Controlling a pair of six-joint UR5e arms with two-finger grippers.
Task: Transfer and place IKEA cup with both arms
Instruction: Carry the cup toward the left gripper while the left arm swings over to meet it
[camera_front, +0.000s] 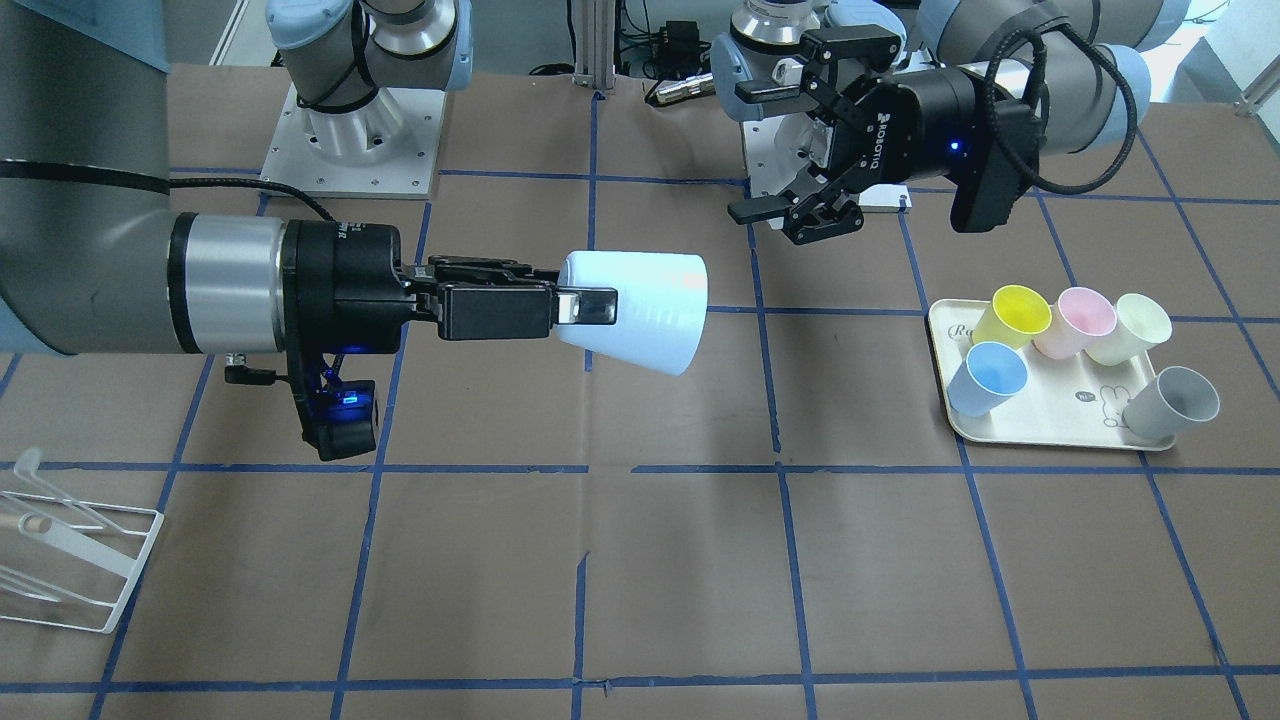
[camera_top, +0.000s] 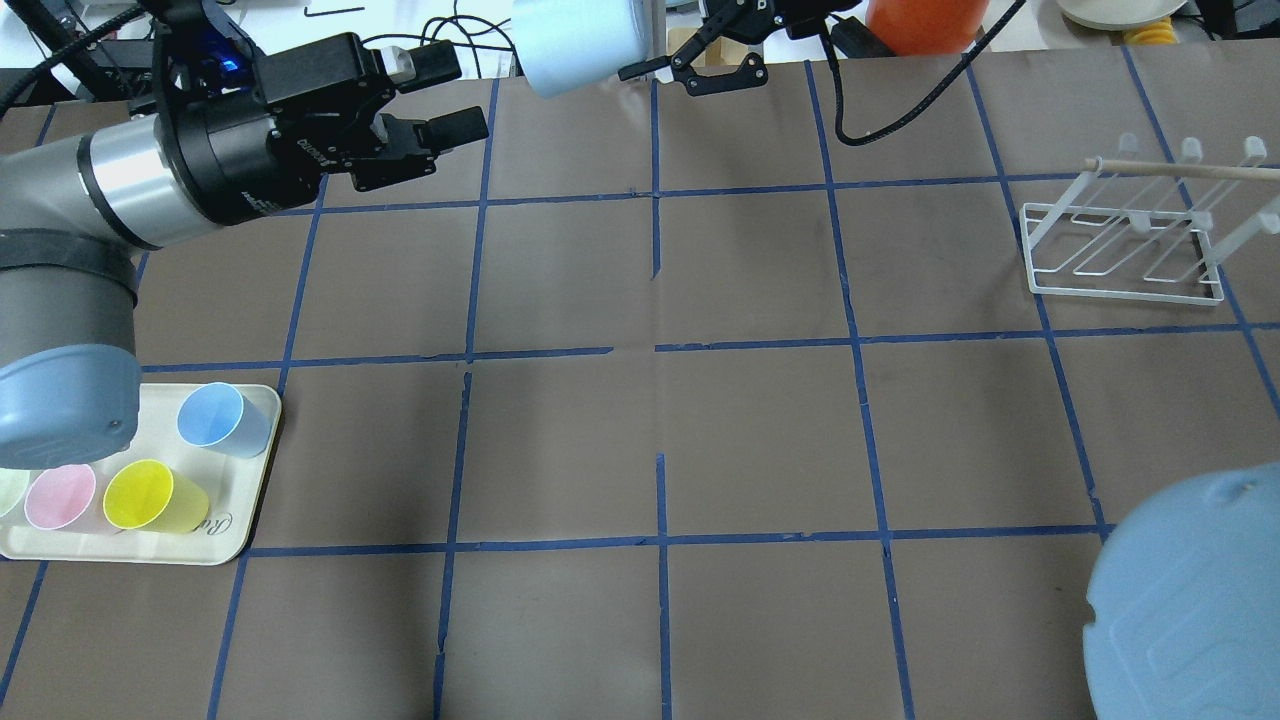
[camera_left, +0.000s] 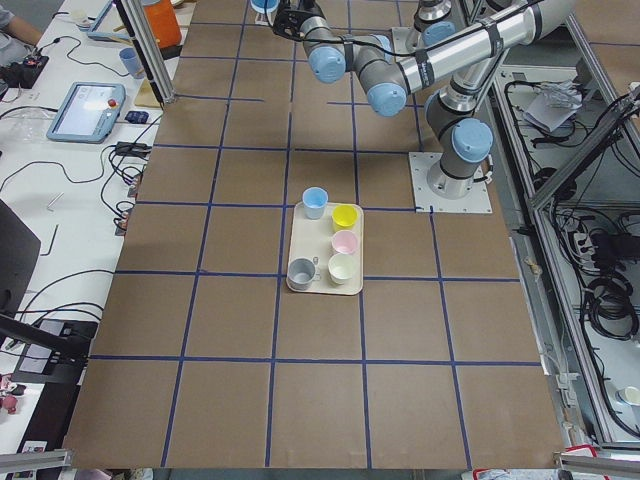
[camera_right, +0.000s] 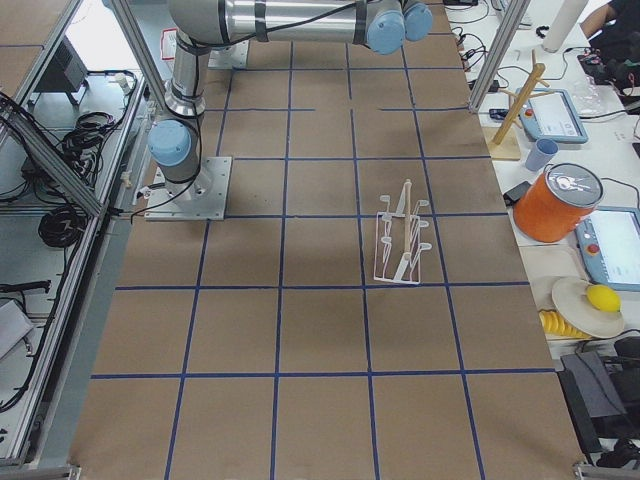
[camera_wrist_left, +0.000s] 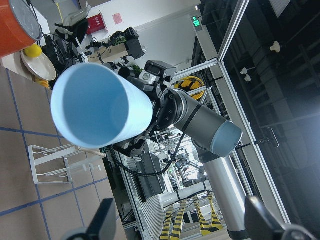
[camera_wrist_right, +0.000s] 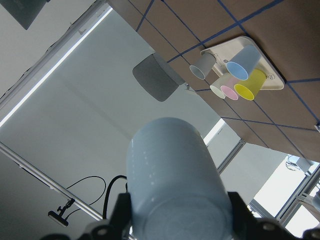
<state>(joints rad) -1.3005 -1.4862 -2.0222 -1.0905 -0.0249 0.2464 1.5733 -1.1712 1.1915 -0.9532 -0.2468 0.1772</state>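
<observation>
My right gripper (camera_front: 585, 300) is shut on the base end of the pale blue IKEA cup (camera_front: 640, 310) and holds it on its side, high above the table. The cup's mouth points toward my left gripper (camera_front: 745, 152), which is open and empty a short way off, not touching it. In the overhead view the cup (camera_top: 580, 40) is at the top edge, with the left gripper (camera_top: 460, 92) to its left. The left wrist view looks into the cup's mouth (camera_wrist_left: 97, 107). The right wrist view shows the cup's base (camera_wrist_right: 175, 185) between the fingers.
A cream tray (camera_front: 1050, 437) on the robot's left side holds the second blue cup (camera_front: 988, 378), a yellow cup (camera_front: 1012, 315), a pink cup (camera_front: 1075, 320), a cream cup (camera_front: 1130, 328) and a grey cup (camera_front: 1172, 402). A white wire rack (camera_top: 1125, 250) stands on the right side.
</observation>
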